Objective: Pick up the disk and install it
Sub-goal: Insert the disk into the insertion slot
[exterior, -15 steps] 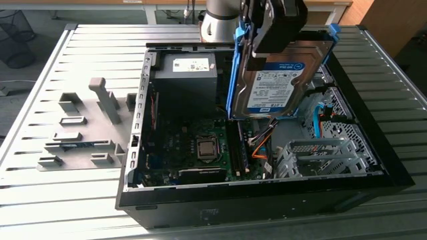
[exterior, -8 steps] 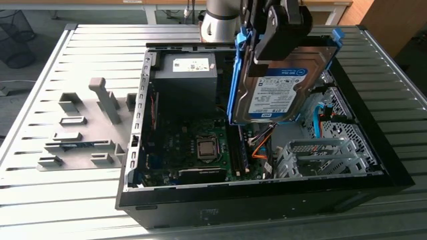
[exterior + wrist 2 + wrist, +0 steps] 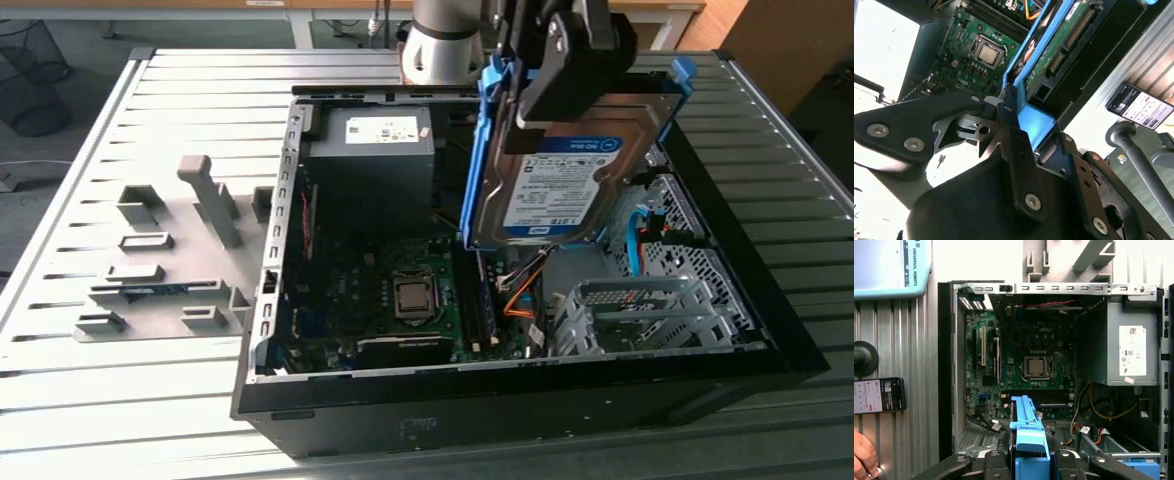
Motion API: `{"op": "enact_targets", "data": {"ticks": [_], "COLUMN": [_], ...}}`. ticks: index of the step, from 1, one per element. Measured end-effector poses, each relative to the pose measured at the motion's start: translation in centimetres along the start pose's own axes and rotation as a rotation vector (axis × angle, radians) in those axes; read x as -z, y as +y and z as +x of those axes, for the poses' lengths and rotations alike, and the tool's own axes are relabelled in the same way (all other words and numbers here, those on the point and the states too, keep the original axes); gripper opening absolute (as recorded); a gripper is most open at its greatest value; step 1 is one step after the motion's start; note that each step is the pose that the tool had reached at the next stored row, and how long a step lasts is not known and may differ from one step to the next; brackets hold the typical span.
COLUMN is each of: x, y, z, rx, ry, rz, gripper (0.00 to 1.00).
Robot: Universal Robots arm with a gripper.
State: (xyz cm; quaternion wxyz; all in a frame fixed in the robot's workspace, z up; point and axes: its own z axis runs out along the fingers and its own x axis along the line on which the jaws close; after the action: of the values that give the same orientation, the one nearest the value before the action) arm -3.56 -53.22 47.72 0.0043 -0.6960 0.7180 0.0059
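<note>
The disk (image 3: 567,175) is a silver drive with a white-and-blue label in a blue plastic carrier (image 3: 483,150). It hangs tilted on edge above the open computer case (image 3: 534,385), over the side with the drive cage (image 3: 641,310). My gripper (image 3: 567,90) is shut on its upper end. In the second wrist view the black fingers (image 3: 1006,112) clamp the blue carrier (image 3: 1026,112), and the disk's green circuit board (image 3: 1054,50) faces the camera. In the first wrist view the carrier's edge (image 3: 1026,435) stands between the gripper (image 3: 1029,462) fingers, above the motherboard (image 3: 1024,365).
Inside the case are a grey power supply (image 3: 374,150), a CPU socket (image 3: 414,297) and orange and blue cables (image 3: 527,300). A grey fixture (image 3: 174,260) lies on the slatted table at the exterior view's left. A phone (image 3: 879,395) and a person's hand (image 3: 864,455) lie beside the case.
</note>
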Motion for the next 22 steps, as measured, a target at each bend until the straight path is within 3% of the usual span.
{"op": "enact_targets", "data": {"ticks": [5, 15, 22], "x": [-0.07, -0.24, -0.35], "y": [-0.52, -0.71, -1.19], "z": [0.08, 1.72, 2.05], "rx": [0.000, 0.000, 0.000], "ry": [0.0003, 0.0000, 0.0002], "rz": [0.0002, 0.0004, 0.0005], "gripper": [0.36, 0.36, 0.36]}}
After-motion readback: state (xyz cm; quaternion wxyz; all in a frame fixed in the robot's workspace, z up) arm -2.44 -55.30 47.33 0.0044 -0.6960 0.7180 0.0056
